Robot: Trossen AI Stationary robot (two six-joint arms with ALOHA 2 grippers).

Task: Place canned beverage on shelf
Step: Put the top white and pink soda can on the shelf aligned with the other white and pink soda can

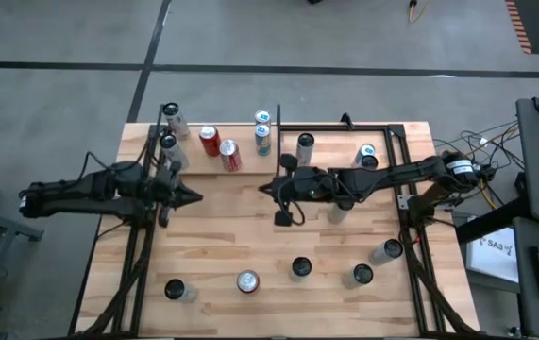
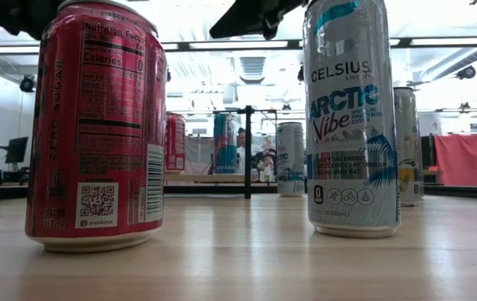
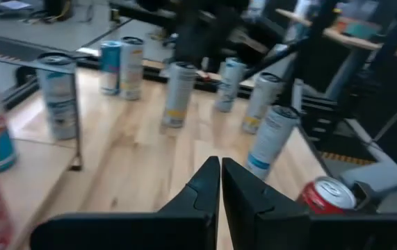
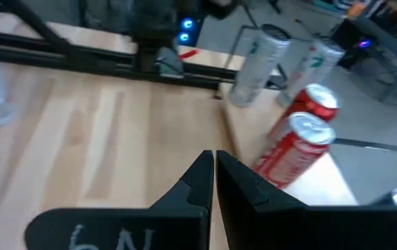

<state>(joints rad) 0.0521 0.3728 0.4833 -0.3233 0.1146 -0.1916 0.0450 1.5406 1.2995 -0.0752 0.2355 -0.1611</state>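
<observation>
While empty-handed, cans [image 1: 229,155] on shelf [image 1: 193,132].

table [image 1: 250,236]: pale wood with grain in light and tan strips
shelf [image 1: 193,156]: pale plywood, thin black rods
red cans [image 1: 220,149]: red with white lettering, silver tops
near red can [image 2: 96,125]: red, white label panel, black print and code square
tall can [image 2: 351,117]: silver-white with teal and blue swirls, dark lettering
arms [image 1: 99,194]: dark, near black
frame [image 1: 387,132]: black metal
</observation>
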